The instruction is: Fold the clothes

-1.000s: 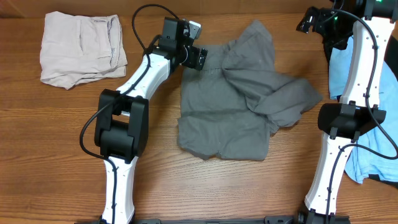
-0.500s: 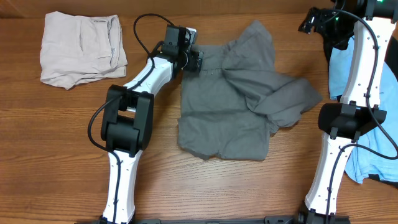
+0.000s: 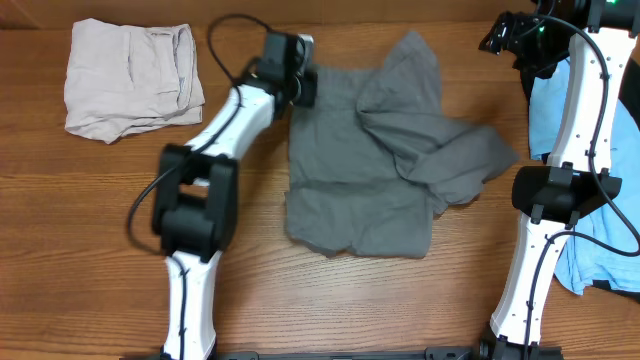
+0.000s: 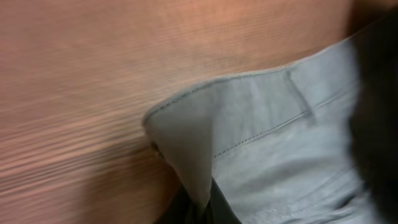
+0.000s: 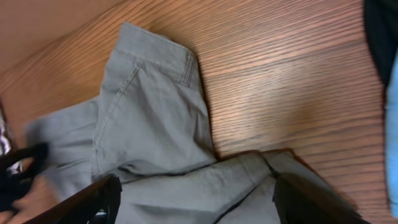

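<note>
Overhead, the beige garment (image 3: 125,80) lies as it did a second ago, folded at the far left of the bench (image 3: 100,250). The left arm has stayed in about the same place. The left claw (image 3: 303,84), which stood spread beside the waistband then, has since clamped down on the top left corner of the shorts (image 3: 370,170). That corner now sits slightly higher under it, while the rest of the shorts has kept its shape. The right arm has not moved.

In the left wrist view the left claw (image 4: 199,208) is clenched on the shorts (image 4: 267,137), pinching a folded corner of the waistband edge that stands up off the wood. The picture is blurred. The right claw (image 3: 497,35) hangs at the far right corner, well apart from the shorts. In its own view the right claw (image 5: 198,186) is spread wide with nothing between its fingers (image 5: 102,196), and the shorts (image 5: 155,118) lie in view below.

The shorts are mid-grey and lie crumpled at the middle of the bench. One leg is thrown across toward the right, and a belt loop and pocket seam show at the top. The blue garment (image 3: 600,250) lies at the right edge behind the right arm, with a black garment (image 5: 379,31) beside it.
</note>
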